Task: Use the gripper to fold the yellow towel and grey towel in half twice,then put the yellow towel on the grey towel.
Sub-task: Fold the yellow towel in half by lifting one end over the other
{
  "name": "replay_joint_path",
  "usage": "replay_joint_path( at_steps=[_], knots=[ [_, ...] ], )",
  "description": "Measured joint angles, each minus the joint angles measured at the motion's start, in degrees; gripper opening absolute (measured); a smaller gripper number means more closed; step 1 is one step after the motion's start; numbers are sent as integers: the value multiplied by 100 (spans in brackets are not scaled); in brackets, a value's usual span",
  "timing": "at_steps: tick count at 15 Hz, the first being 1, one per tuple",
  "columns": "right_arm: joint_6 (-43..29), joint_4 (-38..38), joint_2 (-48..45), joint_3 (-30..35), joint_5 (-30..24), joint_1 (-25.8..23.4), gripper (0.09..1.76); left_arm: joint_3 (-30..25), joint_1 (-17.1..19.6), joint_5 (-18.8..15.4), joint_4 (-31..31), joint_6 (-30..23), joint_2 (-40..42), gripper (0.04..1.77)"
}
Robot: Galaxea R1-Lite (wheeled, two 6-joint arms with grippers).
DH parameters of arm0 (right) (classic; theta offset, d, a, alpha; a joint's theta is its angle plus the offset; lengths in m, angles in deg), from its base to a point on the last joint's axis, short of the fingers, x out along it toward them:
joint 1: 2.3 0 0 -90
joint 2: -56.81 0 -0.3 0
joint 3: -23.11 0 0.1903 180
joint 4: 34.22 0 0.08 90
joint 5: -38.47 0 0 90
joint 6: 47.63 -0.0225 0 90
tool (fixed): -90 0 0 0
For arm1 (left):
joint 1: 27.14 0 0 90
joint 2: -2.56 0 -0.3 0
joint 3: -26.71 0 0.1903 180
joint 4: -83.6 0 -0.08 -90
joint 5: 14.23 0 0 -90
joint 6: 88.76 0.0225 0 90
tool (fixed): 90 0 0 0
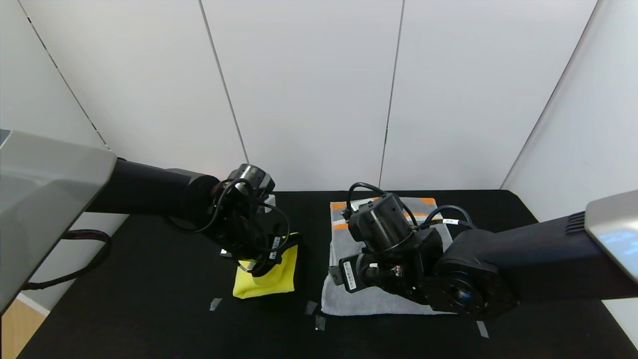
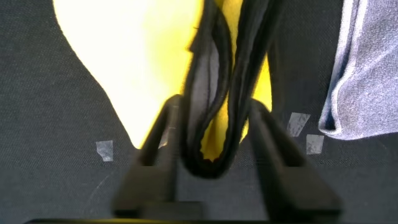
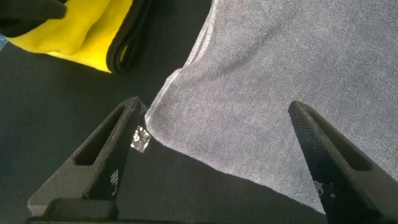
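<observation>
left gripper (image 2: pixel 214 134) | fingers parted, black-edged folds of plush yellow towel (image 1: pixel 271 279) between them (grip unclear) | right gripper (image 3: pixel 217 155) | spread wide above flat grey towel (image 1: pixel 369 299), terry, orange-striped far end

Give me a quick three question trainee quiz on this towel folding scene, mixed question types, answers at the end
1. True or false: the yellow towel already lies on top of the grey towel.
2. Which gripper hovers with fingers spread wide over the grey towel's corner?
A. left gripper
B. right gripper
3. Fill in: the black-edged folds of the ______ towel hang between the left gripper's fingers.

Key:
1. False; they lie apart on the black table.
2. B
3. yellow
</observation>
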Motion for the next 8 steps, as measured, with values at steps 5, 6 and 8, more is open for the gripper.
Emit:
replay_joint_path(
  at_steps=[5, 6, 8],
  knots=[
    [-5, -2, -2, 2, -6, -30, 171, 156, -102, -165, 84, -233, 223, 126],
    [-5, -5, -9, 17, -9, -33, 171, 165, -113, -267, 96, -239, 306, 131],
    [-5, 0, -55, 113, -9, -55, 171, 138, -148, -458, 158, -222, 494, 140]
  ],
)
